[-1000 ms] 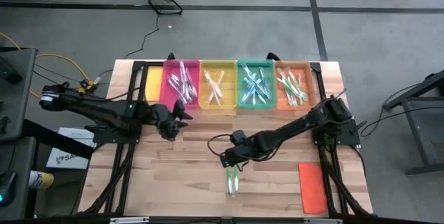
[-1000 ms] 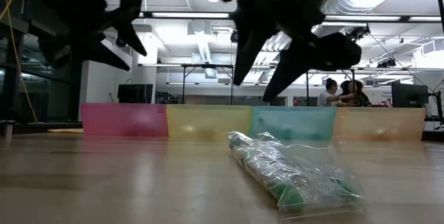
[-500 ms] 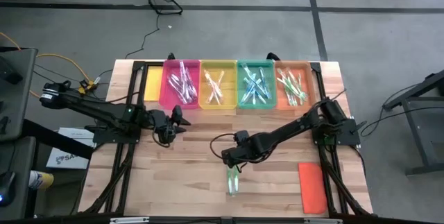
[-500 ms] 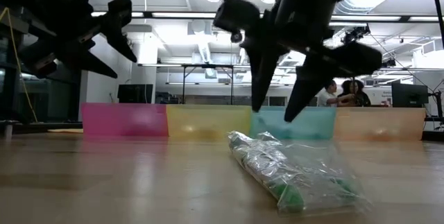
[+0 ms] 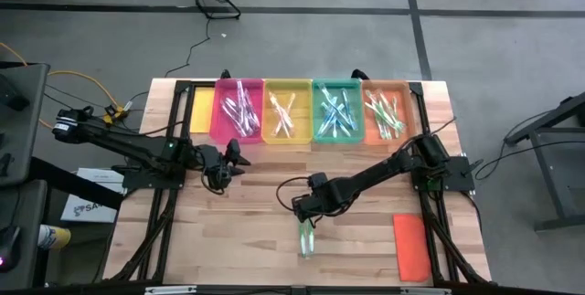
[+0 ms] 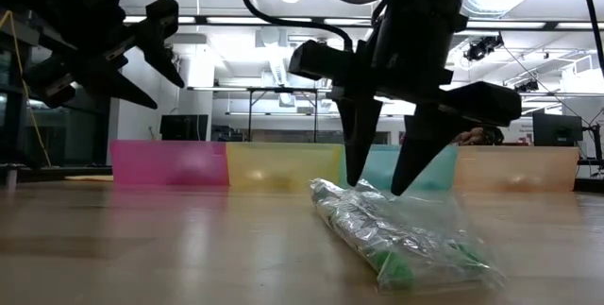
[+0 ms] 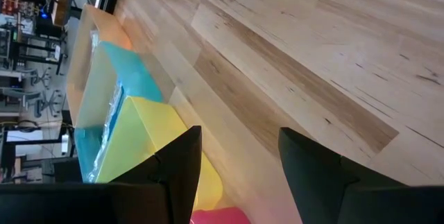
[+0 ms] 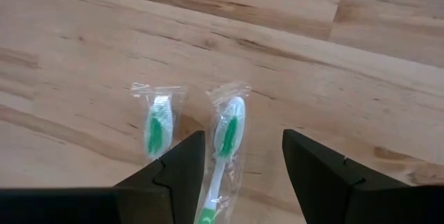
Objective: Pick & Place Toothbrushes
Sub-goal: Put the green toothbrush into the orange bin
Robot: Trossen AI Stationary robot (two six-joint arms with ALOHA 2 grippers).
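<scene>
Right end effector spread above two wrapped green toothbrushes

Right end effector point(image 5: 303, 213) lowered over the pale wooden bench point(image 5: 247, 240), dark fingers point(image 8: 170, 175) spread wide apart, gripping nothing. Directly beneath and between those fingers, two thin green-and-white plastic toothbrushes in clear wrappers point(image 8: 225, 137), lying flat on the bench side by side, bristle heads pointing away from the wrist. In the low view, fingertips point(image 6: 357, 168) down at the far end of the crinkled clear packet point(image 6: 401, 239), just at its top edge; contact not determinable.

Beyond the right end effector, along the far edge of the bench, a row of four translucent plastic trays: pink point(image 5: 237, 110), yellow point(image 5: 287, 112), teal point(image 5: 337, 112) and orange point(image 5: 388, 110), each carrying a loose heap of more wrapped toothbrushes. Well off to the right of the end effector and nearer the front edge, a flat orange rectangular lid point(image 5: 411, 245) lying alone on the bench. A flat yellow panel point(image 5: 202, 109) beside the pink tray.

Left end effector point(image 5: 230, 163) raised clear of the bench, well apart from the packet, fingers point(image 7: 177, 172) parted and empty, hanging just in front of the pink tray with bare wood beneath.
</scene>
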